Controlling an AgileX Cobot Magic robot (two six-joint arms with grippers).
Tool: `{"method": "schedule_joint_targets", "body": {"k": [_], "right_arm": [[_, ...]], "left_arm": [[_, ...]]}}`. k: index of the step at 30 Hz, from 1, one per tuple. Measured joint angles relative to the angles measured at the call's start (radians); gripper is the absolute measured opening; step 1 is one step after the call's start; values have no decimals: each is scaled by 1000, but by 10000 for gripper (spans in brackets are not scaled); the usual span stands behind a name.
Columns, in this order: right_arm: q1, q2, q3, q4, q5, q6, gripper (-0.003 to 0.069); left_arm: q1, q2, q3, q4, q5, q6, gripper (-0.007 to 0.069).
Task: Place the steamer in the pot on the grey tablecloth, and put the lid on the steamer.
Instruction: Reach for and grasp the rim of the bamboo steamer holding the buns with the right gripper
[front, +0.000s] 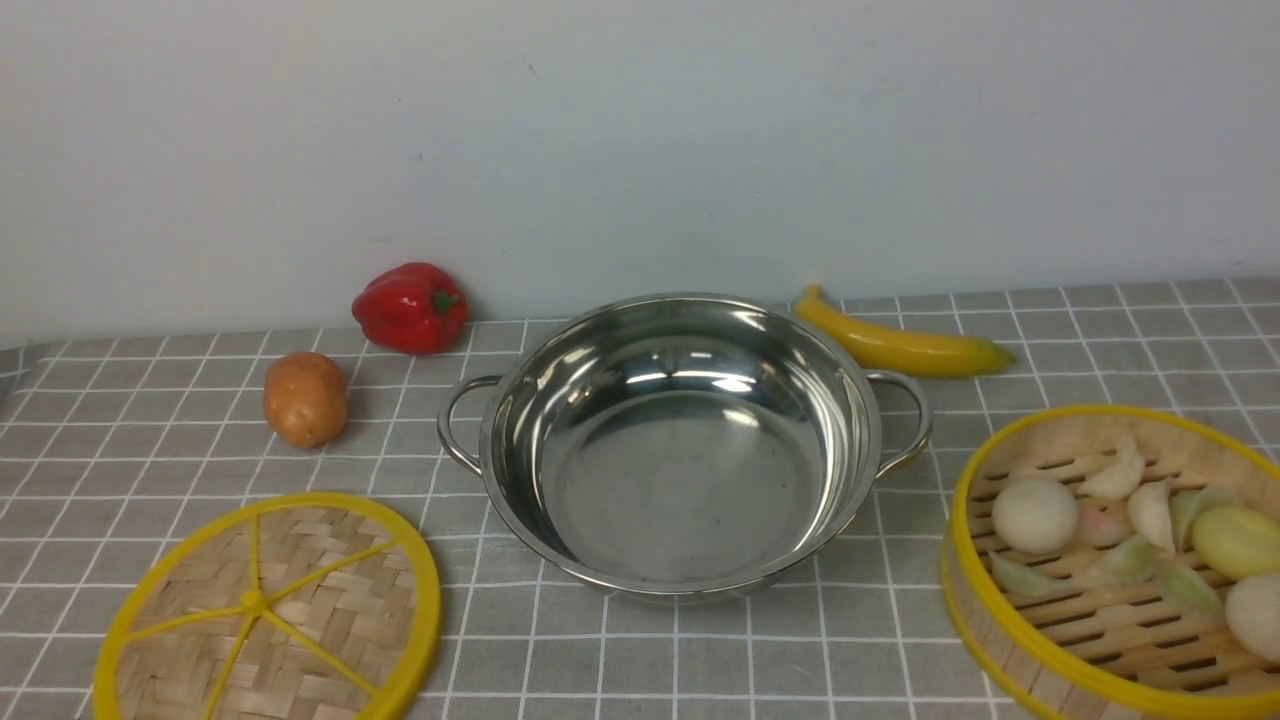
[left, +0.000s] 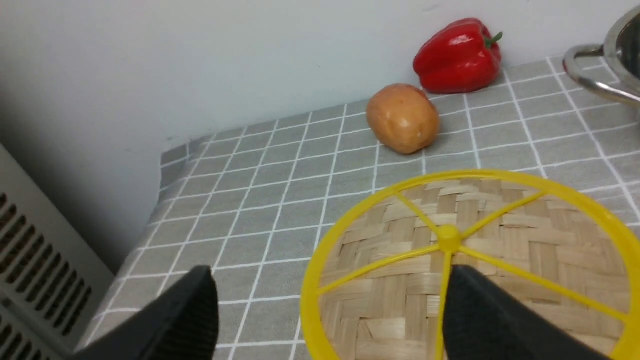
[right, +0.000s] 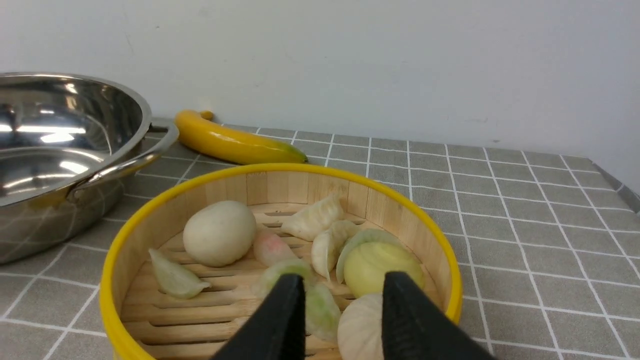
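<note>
Left pincer (left: 330, 280): jaws wide apart, empty, well above and short of the lid.
Right pincer (right: 342, 280): jaws apart, empty; the steamer (right: 280, 185) directly below and ahead, dumplings (right: 315, 217) inside.
Beyond both: the pot (front: 690, 480), empty, on the grey tablecloth (front: 700, 660).
Judged: nothing placed; both steps outstanding.

This looks like a mock kitchen staged on a table in a plain test room. A grey tablecloth (front: 700, 660) lies under a steel pot (front: 680, 450), and a bare white wall (front: 640, 130) stands close behind it. Glossy, toy-like foods surround the pot: a red pepper (front: 410, 307) and a potato (front: 305, 398) to its left, a banana (front: 900, 345) behind its right handle, and a steamer (front: 953, 540) of dumplings (front: 1120, 470) to its right.
</note>
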Motion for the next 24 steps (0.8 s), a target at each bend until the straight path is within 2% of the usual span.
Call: {"method": "schedule_joint_targets", "body": {"k": [2, 4, 5, 6, 7, 9, 13, 21, 24], "right_arm": [[0, 0, 0, 39, -9, 23, 244], [0, 0, 0, 167, -32, 94, 244], [0, 0, 0, 177, -33, 99, 244], [0, 0, 0, 255, -45, 136, 244], [0, 0, 0, 263, -47, 140, 244], [0, 0, 0, 368, -57, 178, 244], [0, 0, 0, 460, -77, 202, 244], [0, 0, 0, 697, -248, 289, 244], [0, 0, 0, 771, -297, 306, 244]], "left_arm": [[0, 0, 0, -5, -11, -8, 557], [0, 0, 0, -64, -56, -44, 557], [0, 0, 0, -71, -56, -47, 557], [0, 0, 0, -127, -86, -88, 557], [0, 0, 0, -143, -89, -93, 557], [0, 0, 0, -252, -121, -158, 557], [0, 0, 0, -352, -128, -203, 557], [0, 0, 0, -467, -132, -220, 557], [0, 0, 0, -523, -181, -231, 557]]}}
